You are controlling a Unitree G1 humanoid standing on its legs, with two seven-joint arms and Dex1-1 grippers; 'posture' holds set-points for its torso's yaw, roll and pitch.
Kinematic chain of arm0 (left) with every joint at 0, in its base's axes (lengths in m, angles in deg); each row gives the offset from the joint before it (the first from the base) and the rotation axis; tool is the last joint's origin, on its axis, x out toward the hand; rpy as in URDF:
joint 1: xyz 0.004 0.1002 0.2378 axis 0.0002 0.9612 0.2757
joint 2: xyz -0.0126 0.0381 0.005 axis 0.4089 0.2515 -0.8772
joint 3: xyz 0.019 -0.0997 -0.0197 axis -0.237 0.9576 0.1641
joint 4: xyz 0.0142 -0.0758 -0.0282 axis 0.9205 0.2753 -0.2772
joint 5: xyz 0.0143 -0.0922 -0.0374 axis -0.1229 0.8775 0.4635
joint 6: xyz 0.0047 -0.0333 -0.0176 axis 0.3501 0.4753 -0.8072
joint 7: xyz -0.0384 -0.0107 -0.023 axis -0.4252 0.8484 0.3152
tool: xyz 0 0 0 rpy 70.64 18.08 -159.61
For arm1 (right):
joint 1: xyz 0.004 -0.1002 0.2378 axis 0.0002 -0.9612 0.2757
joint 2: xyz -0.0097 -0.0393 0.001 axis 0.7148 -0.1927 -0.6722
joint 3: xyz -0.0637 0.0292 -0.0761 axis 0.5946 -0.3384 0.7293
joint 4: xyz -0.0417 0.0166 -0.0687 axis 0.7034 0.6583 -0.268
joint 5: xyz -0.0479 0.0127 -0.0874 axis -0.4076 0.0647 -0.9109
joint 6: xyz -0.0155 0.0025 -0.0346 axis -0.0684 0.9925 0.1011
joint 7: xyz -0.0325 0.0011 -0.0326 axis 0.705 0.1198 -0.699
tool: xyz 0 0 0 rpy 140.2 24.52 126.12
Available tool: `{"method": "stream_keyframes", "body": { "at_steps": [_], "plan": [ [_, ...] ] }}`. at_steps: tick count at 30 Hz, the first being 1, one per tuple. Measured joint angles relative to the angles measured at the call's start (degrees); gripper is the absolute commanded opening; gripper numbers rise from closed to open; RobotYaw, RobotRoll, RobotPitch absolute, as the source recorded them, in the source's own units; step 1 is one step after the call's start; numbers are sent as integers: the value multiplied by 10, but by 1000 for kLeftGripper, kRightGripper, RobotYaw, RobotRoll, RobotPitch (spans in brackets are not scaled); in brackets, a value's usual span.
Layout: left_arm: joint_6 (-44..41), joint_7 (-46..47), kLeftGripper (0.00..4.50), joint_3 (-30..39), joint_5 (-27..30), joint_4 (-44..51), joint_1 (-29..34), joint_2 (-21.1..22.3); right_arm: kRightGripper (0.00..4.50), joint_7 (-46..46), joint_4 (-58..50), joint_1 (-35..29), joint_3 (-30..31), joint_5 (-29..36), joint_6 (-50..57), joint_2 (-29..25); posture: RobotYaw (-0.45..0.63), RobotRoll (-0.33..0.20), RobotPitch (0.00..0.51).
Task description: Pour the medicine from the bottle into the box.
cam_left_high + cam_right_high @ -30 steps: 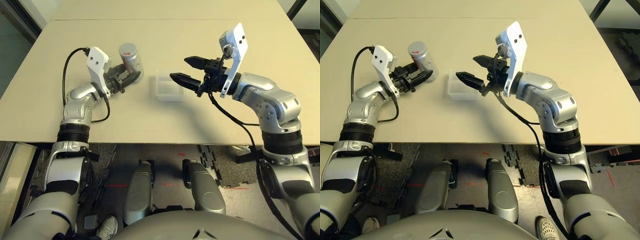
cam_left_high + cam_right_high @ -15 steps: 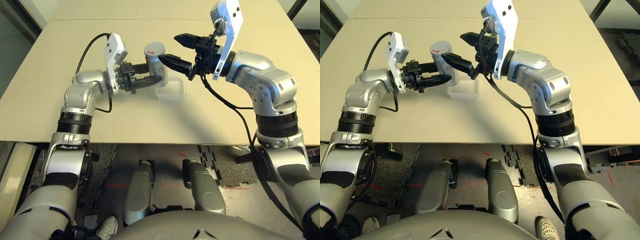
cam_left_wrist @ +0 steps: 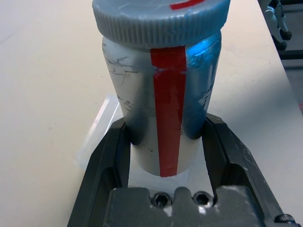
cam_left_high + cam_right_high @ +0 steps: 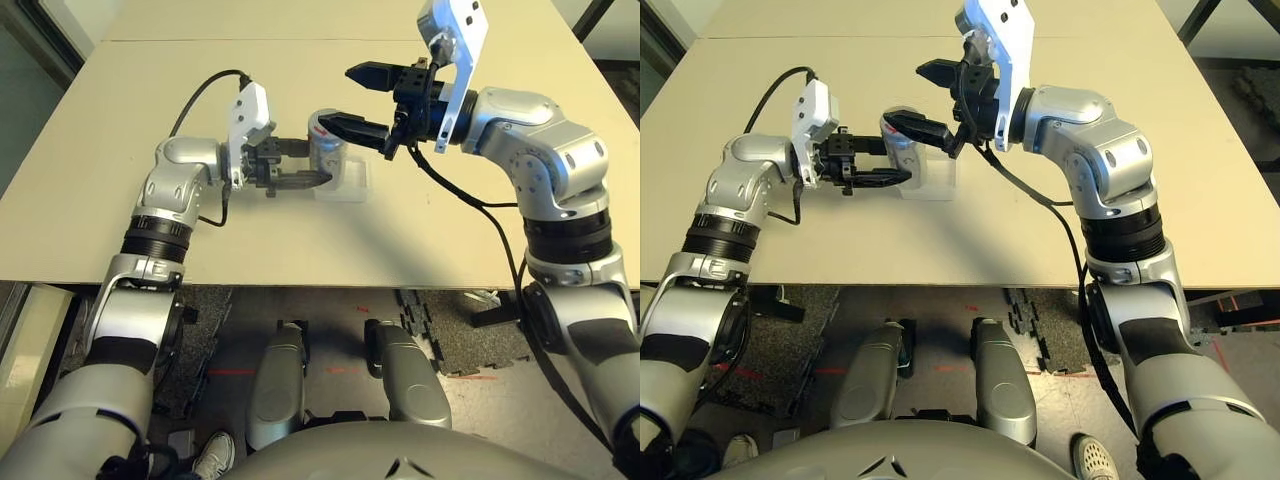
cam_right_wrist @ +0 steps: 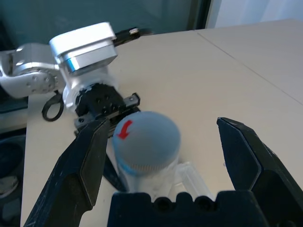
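Here we see the left gripper [image 3: 163, 156] clamped on the bottle [image 4: 328, 148], cap [image 5: 147, 137] still on, upright over the box [image 4: 345, 180]. At the bottle's two o'clock, the right gripper [image 4: 358, 100] stands with fingers apart, not yet around the cap.

surface: beige table [image 4: 420, 230] | on it: clear box [image 4: 348, 180] (translucent, near centre)

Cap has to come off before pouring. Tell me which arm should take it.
Right. The right end effector is open with its fingers still short of the cap, while the left end effector is shut on the bottle.
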Motion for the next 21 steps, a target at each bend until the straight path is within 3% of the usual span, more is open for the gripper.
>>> {"method": "stream_keyframes", "body": {
  "at_steps": [16,21],
  "plan": [
    [6,1,2355,0,-1,1,-8,-6,4500,5,-14,-8,12,3,11,10,42,0,154],
    [3,0,2355,0,-1,5,-6,-6,2805,-6,-13,-9,11,-6,6,13,43,0,150]
  ]
}}
